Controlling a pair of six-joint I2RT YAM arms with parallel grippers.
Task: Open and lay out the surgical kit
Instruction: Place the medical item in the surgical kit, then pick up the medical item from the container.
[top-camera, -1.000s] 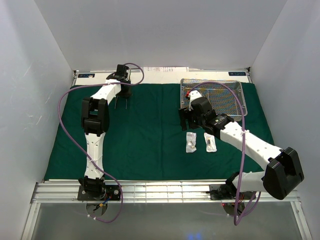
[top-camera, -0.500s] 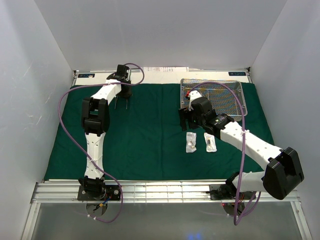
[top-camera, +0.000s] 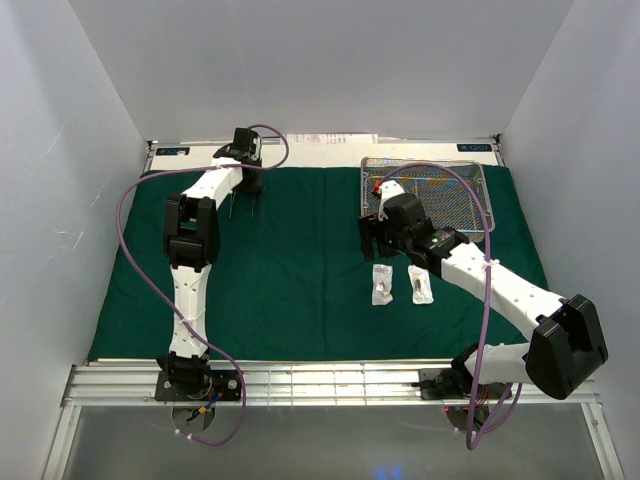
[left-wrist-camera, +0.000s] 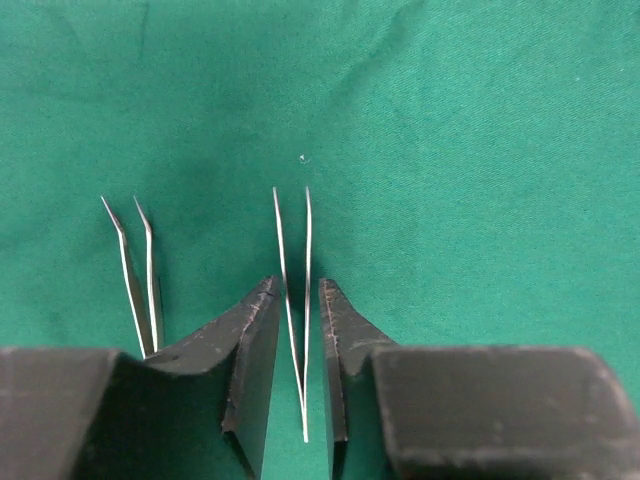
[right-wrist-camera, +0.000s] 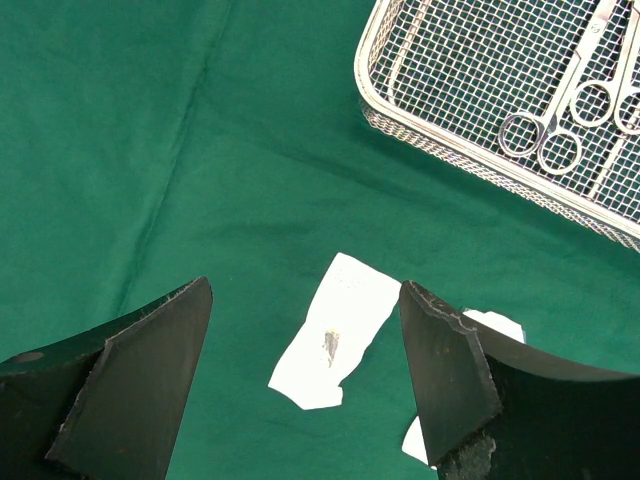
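The dark green drape (top-camera: 300, 280) lies spread flat on the table. My left gripper (top-camera: 245, 188) is low over its far left part. It is open only a little, and its fingers (left-wrist-camera: 262, 310) straddle a slim pair of forceps (left-wrist-camera: 294, 250) with a small gap on each side. A second pair of forceps (left-wrist-camera: 135, 270) lies just to the left. My right gripper (right-wrist-camera: 305, 288) hangs wide open above a small clear packet (right-wrist-camera: 335, 345). The other packet (right-wrist-camera: 490, 325) is partly hidden by one finger. The wire-mesh tray (top-camera: 470, 200) at the far right holds scissors (right-wrist-camera: 545, 135).
White walls close in the left, right and back. A metal rail (top-camera: 330, 380) runs along the near edge by the arm bases. A purple cable (top-camera: 470, 190) from the right arm loops over the tray.
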